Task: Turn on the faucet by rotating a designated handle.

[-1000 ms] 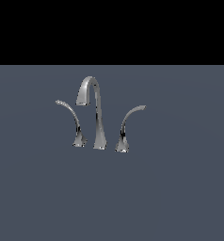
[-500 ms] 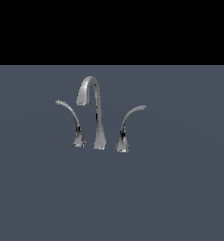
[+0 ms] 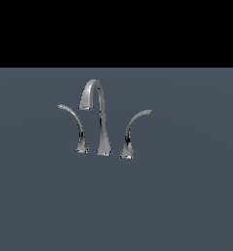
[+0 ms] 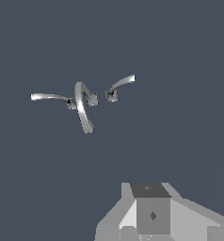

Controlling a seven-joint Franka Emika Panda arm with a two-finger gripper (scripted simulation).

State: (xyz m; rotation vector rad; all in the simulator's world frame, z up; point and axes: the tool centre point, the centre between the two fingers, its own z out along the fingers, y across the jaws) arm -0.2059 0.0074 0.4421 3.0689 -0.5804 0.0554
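The chrome faucet stands on the flat grey surface (image 3: 187, 196) in the middle of the exterior view, with its tall gooseneck spout (image 3: 102, 122) in the centre. The handle (image 3: 134, 125) rises from a flared base and arcs to the exterior view's right. A mirror-image lever (image 3: 73, 122) arcs to the left. In the wrist view the spout (image 4: 82, 107), the handle (image 4: 120, 84) and the other lever (image 4: 50, 97) are seen from above and far off. Only a grey part of my gripper (image 4: 151, 212) shows at the picture's edge, well apart from the faucet. Its fingertips are hidden.
The grey surface (image 4: 180, 70) spreads all around the faucet. A black band fills the top of the exterior view. The arm does not show in the exterior view.
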